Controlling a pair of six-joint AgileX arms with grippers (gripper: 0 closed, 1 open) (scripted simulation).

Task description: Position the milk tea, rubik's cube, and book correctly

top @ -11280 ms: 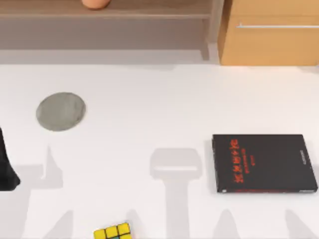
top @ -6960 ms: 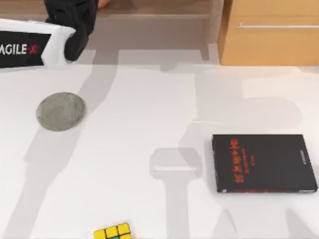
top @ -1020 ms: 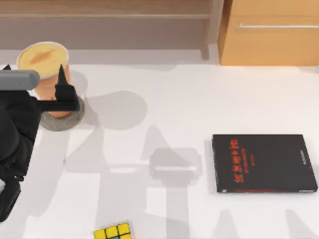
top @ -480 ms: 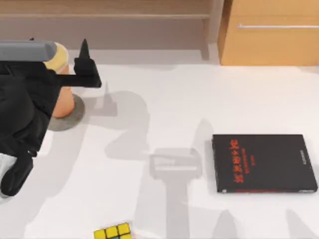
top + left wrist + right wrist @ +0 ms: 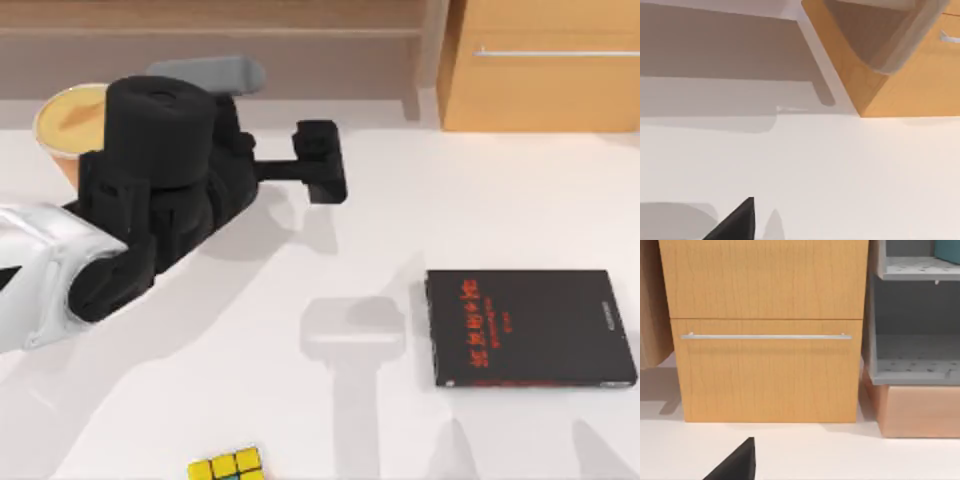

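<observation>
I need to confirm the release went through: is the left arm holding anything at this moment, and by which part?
Nothing is held. The left gripper hangs over bare table, away from the milk tea, which stands free at the top view's left.

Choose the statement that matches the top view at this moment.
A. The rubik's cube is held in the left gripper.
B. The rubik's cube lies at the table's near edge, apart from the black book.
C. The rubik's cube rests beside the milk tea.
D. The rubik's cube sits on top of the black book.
B: the rubik's cube lies at the near edge, far from the black book on the right.
</observation>
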